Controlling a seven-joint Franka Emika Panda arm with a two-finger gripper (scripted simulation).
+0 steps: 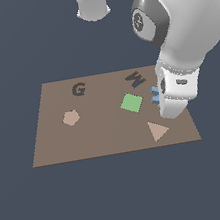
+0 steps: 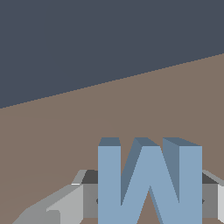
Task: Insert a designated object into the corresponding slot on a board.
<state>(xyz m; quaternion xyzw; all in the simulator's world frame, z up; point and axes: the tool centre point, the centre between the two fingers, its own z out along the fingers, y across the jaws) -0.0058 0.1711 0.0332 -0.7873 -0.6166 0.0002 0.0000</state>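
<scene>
The light-blue W-shaped block (image 1: pixel 155 95) sits at the tip of my gripper (image 1: pixel 160 95), near the board's edge on the exterior view's right. The white hand hides most of the block. In the wrist view the block (image 2: pixel 148 183) stands upright between my two fingers (image 2: pixel 89 201), which press on both of its sides. The gripper (image 2: pixel 149 199) is shut on it. The dark W-shaped slot (image 1: pixel 136 79) lies on the brown board (image 1: pixel 106 133), just beyond and to the exterior view's left of the block. The slot does not show in the wrist view.
A green square tile (image 1: pixel 131 103) lies right beside the block. A tan triangle (image 1: pixel 158 130), a tan pentagon (image 1: pixel 71 117) and a dark G cutout (image 1: pixel 79 90) are also on the board. The robot's base (image 1: pixel 92 3) stands behind the board.
</scene>
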